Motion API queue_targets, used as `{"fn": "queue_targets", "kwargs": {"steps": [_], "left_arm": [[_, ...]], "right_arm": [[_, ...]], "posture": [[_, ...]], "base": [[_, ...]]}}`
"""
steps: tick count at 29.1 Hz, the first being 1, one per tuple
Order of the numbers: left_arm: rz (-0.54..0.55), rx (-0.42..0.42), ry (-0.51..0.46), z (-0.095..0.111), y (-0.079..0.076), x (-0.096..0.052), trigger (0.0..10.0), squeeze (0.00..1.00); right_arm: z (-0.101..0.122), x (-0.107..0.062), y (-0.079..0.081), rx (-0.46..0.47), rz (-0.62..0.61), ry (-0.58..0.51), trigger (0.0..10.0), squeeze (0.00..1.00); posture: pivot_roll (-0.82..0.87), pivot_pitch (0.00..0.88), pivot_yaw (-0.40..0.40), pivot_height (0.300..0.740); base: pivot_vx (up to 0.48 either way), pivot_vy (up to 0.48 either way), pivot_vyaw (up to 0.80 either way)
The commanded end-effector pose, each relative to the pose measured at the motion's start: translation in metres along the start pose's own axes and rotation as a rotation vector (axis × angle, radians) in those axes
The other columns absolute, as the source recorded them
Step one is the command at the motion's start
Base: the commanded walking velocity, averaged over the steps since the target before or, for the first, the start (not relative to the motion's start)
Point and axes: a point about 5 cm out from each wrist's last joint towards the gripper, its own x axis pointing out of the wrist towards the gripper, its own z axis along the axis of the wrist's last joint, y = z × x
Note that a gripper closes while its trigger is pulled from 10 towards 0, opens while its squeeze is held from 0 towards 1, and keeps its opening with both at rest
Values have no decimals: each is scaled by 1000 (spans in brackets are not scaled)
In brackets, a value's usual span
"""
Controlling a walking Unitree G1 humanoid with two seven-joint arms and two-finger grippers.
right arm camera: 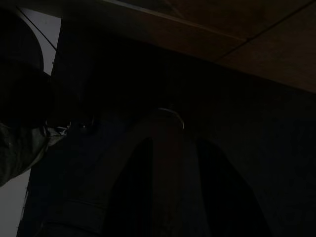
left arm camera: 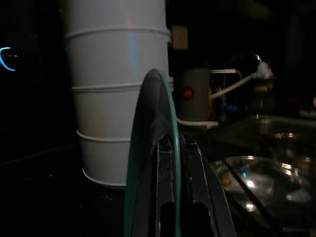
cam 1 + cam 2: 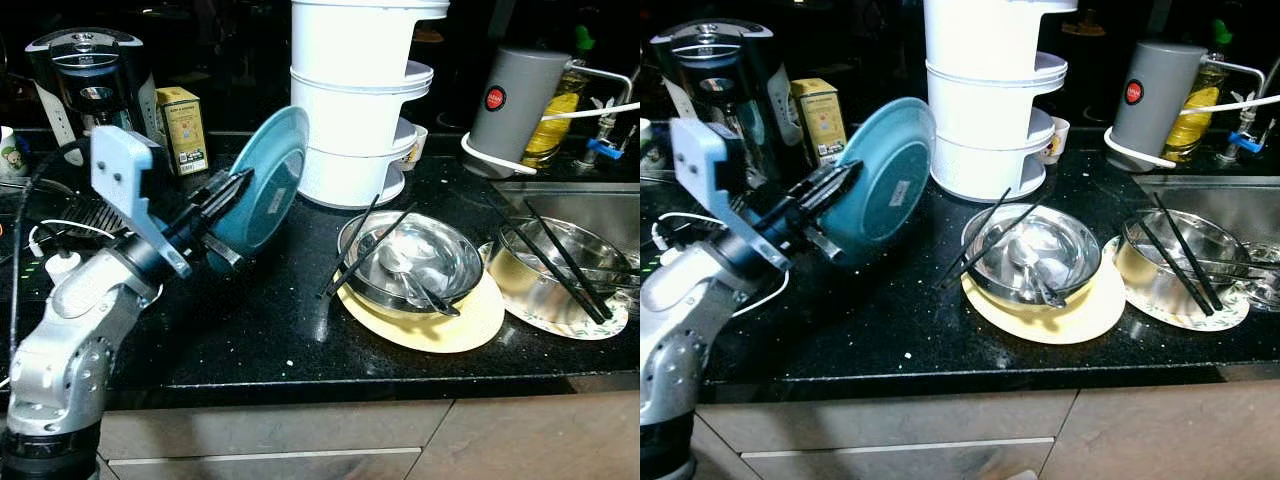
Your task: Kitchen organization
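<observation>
**Teal plate held on edge over the black table**

The left end effector [image 3: 232, 196] grips the teal plate [image 3: 268, 178] by its rim, its 2 black fingers [image 2: 196, 182] pinched narrowly, 1 on each face, as the left wrist view shows edge-on. The plate is tilted nearly upright, with its underside and label facing the camera, its upper rim close to the stacked white containers [image 3: 355, 100]. Its lower edge is clear of the table [image 3: 260, 330].

Behind the arm stand a black coffee machine [image 3: 88, 75] and a yellow box [image 3: 182, 128]. Right of the plate, a steel bowl [image 3: 410, 258] with a spoon sits on a cream plate [image 3: 440, 322]; black chopsticks [image 3: 362, 252] lean over the bowl's left rim toward the open stretch of table. Further right, a second steel bowl [image 3: 545, 262] with chopsticks rests on a patterned plate [image 3: 575, 322] just beside the sink [image 3: 590, 205]. A grey canister [image 3: 515, 105] stands behind.

A bare strip of table runs from below the teal plate to the front edge.

The right end effector [image 1: 170, 187] hangs in shadow beside dark cabinetry; its fingers stand apart.
</observation>
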Motion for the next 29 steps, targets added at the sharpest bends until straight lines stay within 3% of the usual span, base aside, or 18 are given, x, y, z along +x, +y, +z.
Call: {"fn": "queue_targets", "kwargs": {"steps": [1,5,8,10,12,16,24,29], "left_arm": [[-13,-46,-36,8,0,-5,0,0],[-30,-143,-83,19,5,-10,0,0],[-74,-284,-141,31,8,-15,0,0],[-127,-353,-154,35,4,-17,0,0],[-127,-353,-154,35,4,-17,0,0],[-248,-483,-149,40,-6,-24,0,0],[-328,-598,-137,46,-9,-33,0,0],[-344,-629,-124,51,-7,-41,0,0]], "right_arm": [[-9,-1,3,26,10,29,10000,0],[-9,-1,3,25,10,28,10000,0],[-9,-1,3,23,12,28,10000,0],[-9,-1,2,21,13,27,10000,0],[-9,-1,2,21,13,27,10000,0],[-8,-1,2,20,15,25,10000,0],[-8,-1,2,21,15,23,10000,0],[-7,-1,2,20,17,22,10000,0]], "posture": [[10,83,-34,740],[11,83,-35,740],[12,80,-37,740],[13,79,-39,740],[13,79,-39,740],[13,78,-40,740],[11,79,-40,740],[11,81,-40,740]], "base": [[0,0,0],[0,0,0],[0,0,0],[0,0,0],[0,0,0],[0,0,0],[0,0,0],[0,0,0]]}}
